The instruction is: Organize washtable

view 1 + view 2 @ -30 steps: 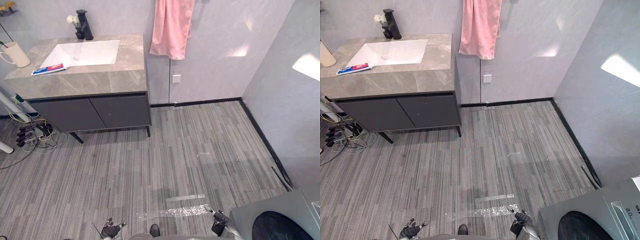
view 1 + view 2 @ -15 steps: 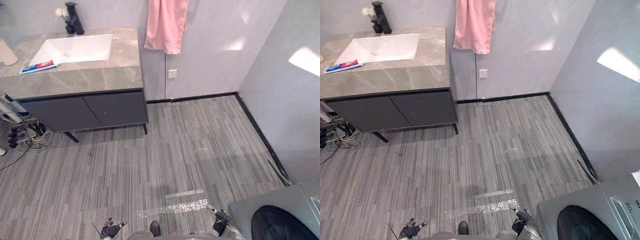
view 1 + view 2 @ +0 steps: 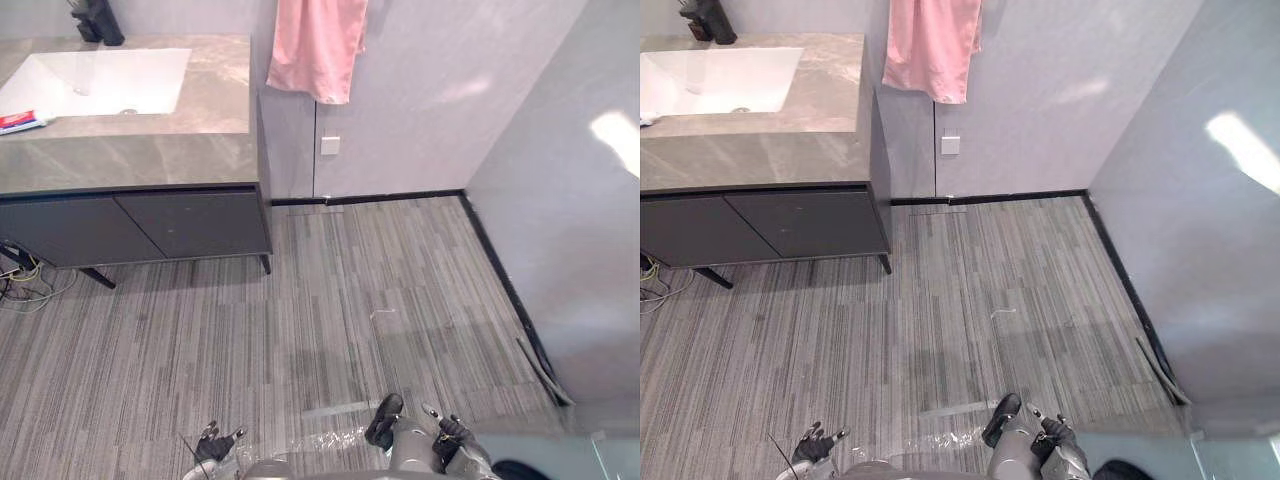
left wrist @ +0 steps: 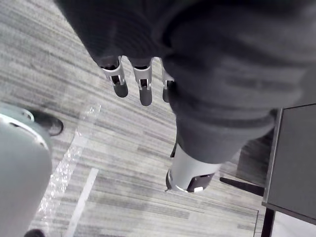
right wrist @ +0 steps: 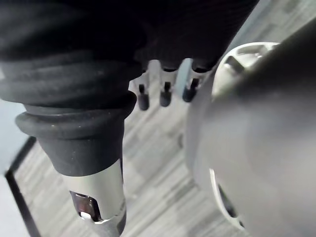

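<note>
**Both hands empty and low, open floor up to the worktop**

Left eye view: The grey stone worktop [image 3: 215,110] sits in the upper left corner. Its straight front edge runs above two dark cabinet doors [image 3: 140,225], and its right end stands free. A white sink [image 3: 95,82] is let into it, with a black tap [image 3: 100,18] behind. A red-and-blue tube [image 3: 20,122] lies on the worktop just beside the sink's near corner, cut off by the picture's edge. A pink towel [image 3: 318,45] hangs on the wall past the worktop's right end, above a white socket [image 3: 330,146]. Black skirting [image 3: 370,198] follows the foot of the wall and turns down the right side. A wide stretch of grey striped floor [image 3: 200,340] lies before the cabinet, with loose cables [image 3: 20,280] at its left margin and a strip of tape [image 3: 340,408] nearer the robot. The left hand [image 3: 215,445] and right hand [image 3: 447,432] hang at the bottom edge, well apart from the worktop.

Right eye view: The same floor lies between the hands and the cabinet.

Left wrist view: The fingers [image 4: 145,91] hang straight with the thumb [image 4: 190,177] apart, and they hold nothing. A dark panel [image 4: 291,158] edges the floor.

Right wrist view: The fingers [image 5: 165,96] are relaxed and the thumb [image 5: 96,197] is apart. This hand is empty above the floor too.
</note>
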Robot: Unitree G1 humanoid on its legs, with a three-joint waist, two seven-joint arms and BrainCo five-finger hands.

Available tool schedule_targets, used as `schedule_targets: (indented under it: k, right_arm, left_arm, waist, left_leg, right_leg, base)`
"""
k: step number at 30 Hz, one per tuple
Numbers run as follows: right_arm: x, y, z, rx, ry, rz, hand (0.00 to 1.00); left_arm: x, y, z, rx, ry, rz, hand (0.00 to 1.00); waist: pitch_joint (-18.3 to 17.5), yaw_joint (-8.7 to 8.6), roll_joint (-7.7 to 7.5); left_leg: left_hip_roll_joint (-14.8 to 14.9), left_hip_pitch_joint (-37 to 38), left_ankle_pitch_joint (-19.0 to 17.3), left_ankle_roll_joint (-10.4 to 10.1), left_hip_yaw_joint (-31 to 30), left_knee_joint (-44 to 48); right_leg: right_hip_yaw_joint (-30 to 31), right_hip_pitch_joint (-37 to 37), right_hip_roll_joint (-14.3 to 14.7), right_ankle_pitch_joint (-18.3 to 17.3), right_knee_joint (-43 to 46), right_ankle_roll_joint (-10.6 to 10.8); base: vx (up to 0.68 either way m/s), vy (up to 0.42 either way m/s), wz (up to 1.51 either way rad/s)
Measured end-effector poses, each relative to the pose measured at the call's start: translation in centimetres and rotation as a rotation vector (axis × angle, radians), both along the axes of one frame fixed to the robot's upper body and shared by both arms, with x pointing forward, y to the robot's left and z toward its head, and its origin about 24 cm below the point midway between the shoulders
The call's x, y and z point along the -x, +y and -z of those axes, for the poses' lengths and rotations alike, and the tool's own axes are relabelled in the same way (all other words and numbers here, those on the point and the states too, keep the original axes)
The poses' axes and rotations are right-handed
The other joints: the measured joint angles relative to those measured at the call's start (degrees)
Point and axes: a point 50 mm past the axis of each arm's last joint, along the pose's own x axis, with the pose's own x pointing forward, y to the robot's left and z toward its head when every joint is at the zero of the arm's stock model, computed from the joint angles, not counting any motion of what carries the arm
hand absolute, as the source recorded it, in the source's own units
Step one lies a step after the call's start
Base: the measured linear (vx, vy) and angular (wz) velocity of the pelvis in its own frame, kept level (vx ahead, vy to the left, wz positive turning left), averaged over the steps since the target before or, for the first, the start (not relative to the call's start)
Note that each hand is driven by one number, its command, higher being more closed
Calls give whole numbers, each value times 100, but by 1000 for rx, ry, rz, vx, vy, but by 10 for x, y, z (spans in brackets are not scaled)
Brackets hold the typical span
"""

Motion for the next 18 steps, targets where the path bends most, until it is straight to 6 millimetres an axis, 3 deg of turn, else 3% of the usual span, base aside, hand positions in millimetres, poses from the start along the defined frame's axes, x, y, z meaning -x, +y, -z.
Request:
schedule_targets:
  k: [1, 2, 3, 4, 6, 7, 9, 11, 12, 13, 14, 15, 16, 18]
  right_arm:
    - [-8, 0, -2, 13, -11, -31, 0]
    - [-11, -1, -3, 20, -17, -45, 0]
    - [-13, -2, -5, 33, -24, -70, 0]
    - [-15, 2, -5, 37, -19, -113, 0]
    - [-14, 10, -3, 31, -1, -157, 0]
    - [-19, 15, -3, 25, -8, -179, 0]
    - [-31, 21, -7, 21, -36, -197, 0]
    - [-42, 25, -12, 19, -69, -205, 0]
    - [-45, 25, -13, 20, -81, -206, 0]
    - [-43, 23, -13, 25, -78, -204, 0]
    - [-38, 28, -10, 17, -64, -213, 0]
    - [-41, 37, -10, 1, -71, -241, 0]
    - [-43, 41, -11, -5, -77, -251, 0]
    - [-52, 47, -15, -12, -105, -262, 0]
  left_arm:
    - [0, -7, 1, 29, -5, -35, 0]
    - [0, -9, 1, 47, -15, -73, 0]
    - [0, -13, 2, 69, -21, -105, 0]
    - [0, -14, 2, 76, -26, -120, 0]
    - [-3, -13, 1, 84, -40, -136, 0]
    - [-7, -12, -1, 89, -66, -156, 0]
    - [-11, -9, -4, 95, -100, -191, 0]
    - [-13, -6, -6, 98, -117, -224, 0]
    - [-14, -4, -7, 95, -125, -230, 0]
    - [-13, -6, -6, 99, -122, -232, 0]
    - [-13, -3, -6, 94, -122, -233, 0]
    - [-12, 4, -8, 79, -130, -248, 0]
    - [-13, 7, -9, 75, -138, -267, 0]
    - [-6, 16, -8, 76, -137, -328, 0]
  waist:
    - [-35, 29, 29]
    - [-37, 43, 37]
    - [-23, 35, 102]
    - [25, 76, 127]
    - [56, 250, 149]
    - [86, 335, 87]
    - [155, 430, 12]
    - [225, 551, -67]
    - [250, 602, -104]
    - [218, 596, -35]
    - [250, 646, -173]
    - [211, 639, -428]
    - [208, 634, -522]
    - [238, 840, -535]
  left_leg:
    - [237, -498, 270, -37, -65, 916]
    - [282, -701, 531, 106, -93, 1325]
    - [418, -1011, 1205, 334, -113, 2198]
    - [581, -1326, 1352, 364, -102, 3294]
    - [601, -1649, 815, 366, -60, 4316]
    - [487, -1926, 621, 405, 85, 4413]
    - [301, -2379, 398, 370, 274, 4032]
    - [45, -2727, 358, 388, 341, 2954]
    - [-202, -2829, 543, 258, 185, 1790]
    - [-268, -2791, 819, 211, -4, 1020]
    - [-525, -2630, 1467, 622, 31, 740]
    - [-681, -2592, 1474, 644, 53, 562]
    - [-684, -2594, 1481, 702, 88, 610]
    - [-592, -2582, 1320, 785, 211, 1174]
  right_leg:
    - [-77, 1, 152, -140, 49, -185]
    - [-81, 18, 187, -205, 76, -269]
    - [-68, 304, 353, -288, -105, -337]
    - [13, 858, 644, -375, -612, -239]
    - [241, 1510, 920, -441, -1123, -147]
    - [395, 1838, 980, -464, -1377, -112]
    - [589, 2150, 963, -486, -1574, -75]
    - [751, 2349, 837, -551, -1639, 32]
    - [769, 2509, 700, -685, -1654, 386]
    - [763, 2582, 719, -754, -1680, 535]
    - [821, 2850, 566, -836, -1840, 782]
    - [772, 2871, 481, -793, -1896, 737]
    - [731, 2883, 503, -721, -1916, 731]
    - [652, 2976, 586, -221, -2009, 556]
  base:
    - [654, -327, -16]
    - [664, -363, -25]
    - [644, -338, -22]
    - [626, -334, -27]
    - [532, -238, -58]
    - [466, -132, -63]
    - [420, 12, -69]
    - [392, 159, -77]
    - [325, 194, -33]
    - [525, 330, -20]
    - [473, 263, 10]
    - [492, 227, 14]
    - [465, 99, 2]
    - [464, 97, -35]
